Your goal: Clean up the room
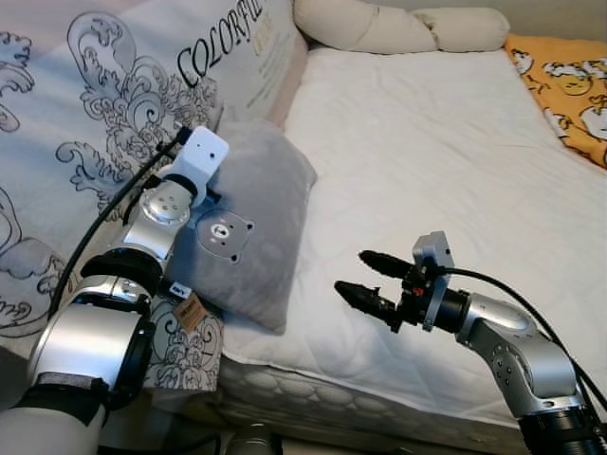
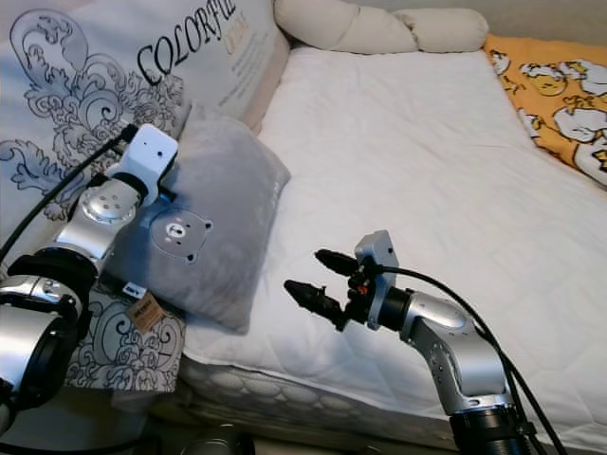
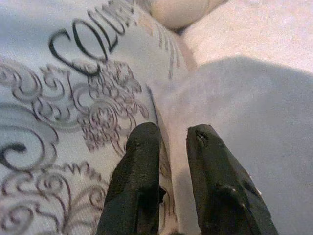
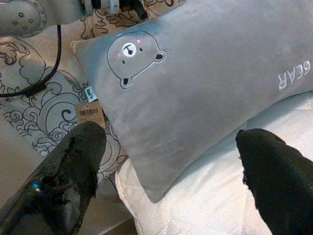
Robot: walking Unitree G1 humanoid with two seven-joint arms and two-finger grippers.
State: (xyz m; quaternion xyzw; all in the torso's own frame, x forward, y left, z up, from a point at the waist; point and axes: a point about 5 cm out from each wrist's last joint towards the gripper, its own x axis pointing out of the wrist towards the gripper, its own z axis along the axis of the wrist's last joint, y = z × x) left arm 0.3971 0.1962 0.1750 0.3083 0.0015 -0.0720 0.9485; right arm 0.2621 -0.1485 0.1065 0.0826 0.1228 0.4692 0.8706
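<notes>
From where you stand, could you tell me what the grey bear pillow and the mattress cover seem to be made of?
The grey bear pillow looks like soft plush or velour: matte, short nap, faint sheen, with an embroidered-looking bear face. The mattress cover appears to be white quilted fabric, likely cotton or polyester; stitched diamond lines dimple its surface. Neither fibre can be confirmed by sight.

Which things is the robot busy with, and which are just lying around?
Busy with:
grey bear pillow
left gripper, at the pillow's edge
right gripper, fingers open, aimed at the pillow

Just lying around:
big patterned cushion
cream bolsters
yellow blanket
</notes>
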